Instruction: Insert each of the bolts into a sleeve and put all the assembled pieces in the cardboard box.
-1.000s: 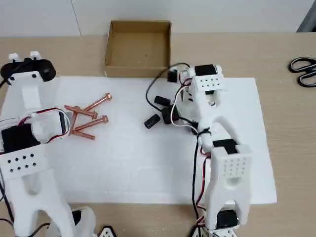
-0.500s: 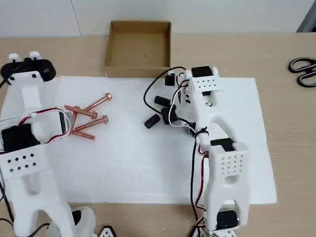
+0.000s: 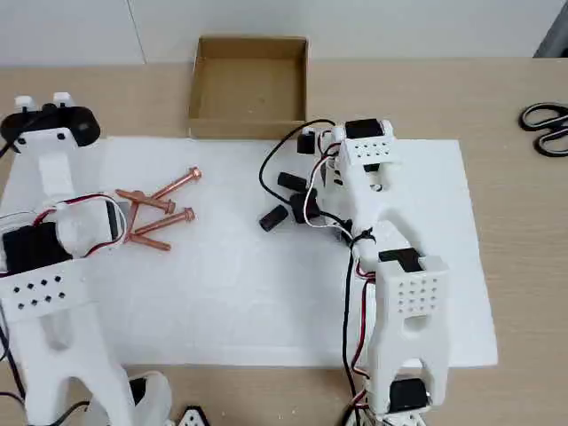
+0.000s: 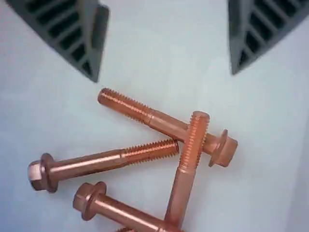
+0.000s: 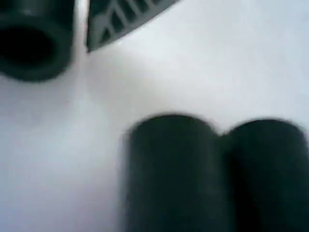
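Five copper bolts lie in a crossed pile on the left of the white foam sheet. The left gripper hovers right above them, jaws spread. Black sleeves lie loose mid-sheet by the right gripper; whether that one is open can't be told. The cardboard box sits at the sheet's far edge.

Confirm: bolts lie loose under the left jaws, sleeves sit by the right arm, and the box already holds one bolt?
Not quite. The high view shows the box empty, with no bolt in it. The rest stands: the bolts lie loose under the left jaws and the sleeves sit by the right arm.
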`<state>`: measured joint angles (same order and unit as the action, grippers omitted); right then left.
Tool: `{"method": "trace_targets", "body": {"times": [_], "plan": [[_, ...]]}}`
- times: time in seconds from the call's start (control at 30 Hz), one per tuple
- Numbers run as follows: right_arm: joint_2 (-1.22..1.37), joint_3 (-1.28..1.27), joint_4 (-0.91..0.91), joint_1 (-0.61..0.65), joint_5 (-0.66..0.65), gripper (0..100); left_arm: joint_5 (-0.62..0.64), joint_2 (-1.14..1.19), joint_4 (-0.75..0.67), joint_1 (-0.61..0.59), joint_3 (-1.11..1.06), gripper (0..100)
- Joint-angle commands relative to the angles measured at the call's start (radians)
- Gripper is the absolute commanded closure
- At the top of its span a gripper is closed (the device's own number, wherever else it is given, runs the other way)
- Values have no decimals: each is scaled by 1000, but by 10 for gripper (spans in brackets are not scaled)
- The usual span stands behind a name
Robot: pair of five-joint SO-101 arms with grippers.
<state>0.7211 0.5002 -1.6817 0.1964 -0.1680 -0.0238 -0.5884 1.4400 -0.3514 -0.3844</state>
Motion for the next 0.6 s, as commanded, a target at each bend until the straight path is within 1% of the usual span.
{"method": "trace_targets", "body": {"times": [0.0, 0.07, 0.17, 0.27, 0.47, 0.57], "plan": [[24, 9, 45, -8, 6, 998, 5, 2, 0, -3, 5, 830], [36, 9, 35, -12, 6, 986, 5, 2, 0, -3, 5, 830], [19, 18, 5, -13, 0, 994, 6, 2, 2, -3, 5, 830], [-54, 43, -31, -15, -2, 994, 8, 2, 11, -3, 5, 830], [-246, 41, -44, -13, -2, 995, 6, 6, 43, 0, 10, 830], [-269, 41, -44, -13, -2, 995, 6, 66, 44, 0, 24, 830]]}}
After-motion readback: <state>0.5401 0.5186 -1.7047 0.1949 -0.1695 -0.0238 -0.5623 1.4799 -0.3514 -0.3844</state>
